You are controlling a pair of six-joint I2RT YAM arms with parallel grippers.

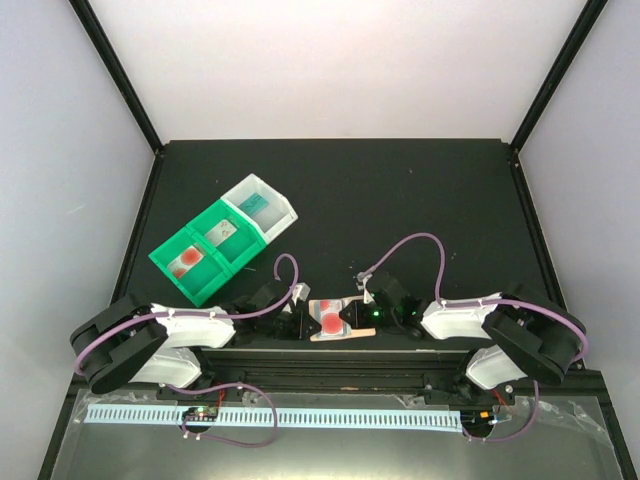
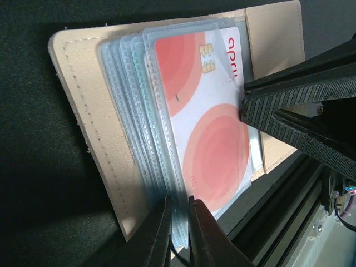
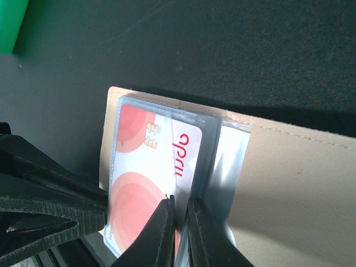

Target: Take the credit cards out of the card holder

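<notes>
The card holder (image 1: 325,337) lies open at the table's near edge between my two grippers, with a peach-tan rim (image 2: 83,105) and pale clear-blue sleeves (image 2: 133,111). A white credit card with red blotches (image 2: 206,111) sits in the top sleeve. It also shows in the right wrist view (image 3: 139,167). My left gripper (image 2: 179,222) is shut on the edge of the sleeves. My right gripper (image 3: 179,217) is shut on that card's end, and its tips show in the left wrist view (image 2: 243,105). In the top view, the left gripper (image 1: 303,322) and right gripper (image 1: 348,316) flank the holder.
A green bin (image 1: 200,272) and an attached white bin (image 1: 280,205) stand at the back left. They hold a red-blotch card (image 1: 186,262), a pale card (image 1: 222,228) and a teal card (image 1: 257,203). The black frame rail (image 1: 330,360) runs just in front of the holder.
</notes>
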